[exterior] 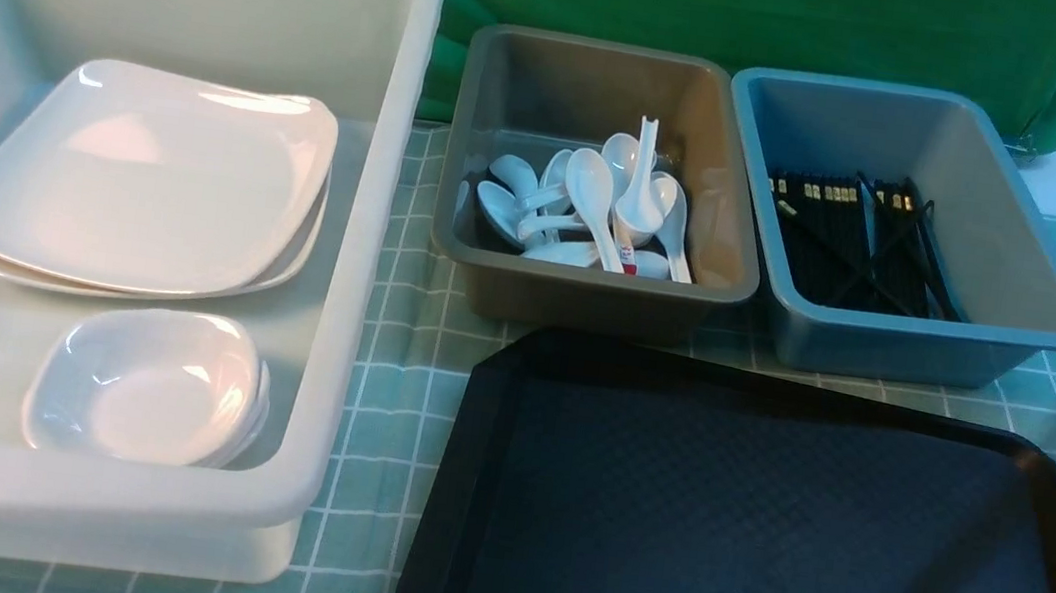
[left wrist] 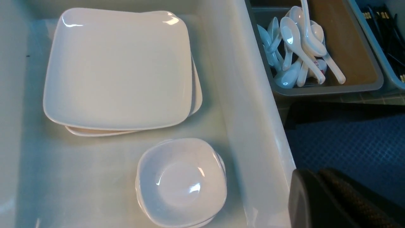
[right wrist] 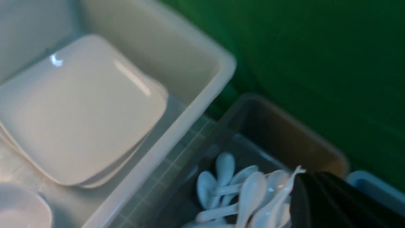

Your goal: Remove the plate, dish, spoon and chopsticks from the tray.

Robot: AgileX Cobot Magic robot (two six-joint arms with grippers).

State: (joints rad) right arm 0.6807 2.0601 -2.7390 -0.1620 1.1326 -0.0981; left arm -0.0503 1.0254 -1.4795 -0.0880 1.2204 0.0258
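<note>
The tray (exterior: 760, 537) at the lower right of the front view lies bare. The plate (exterior: 145, 174) sits stacked in the white tub (exterior: 363, 246) at the left, small dishes (exterior: 144, 385) below it. Spoons (exterior: 589, 208) fill the grey tub (exterior: 589, 289) at centre, chopsticks (exterior: 847, 240) the blue tub (exterior: 926, 335) to its right. The left tool (left wrist: 319, 202) is closed and empty over the white tub's rim; the right tool (right wrist: 319, 202), closed and seemingly empty, hangs above the spoons. Nothing seems left to fetch.
</note>
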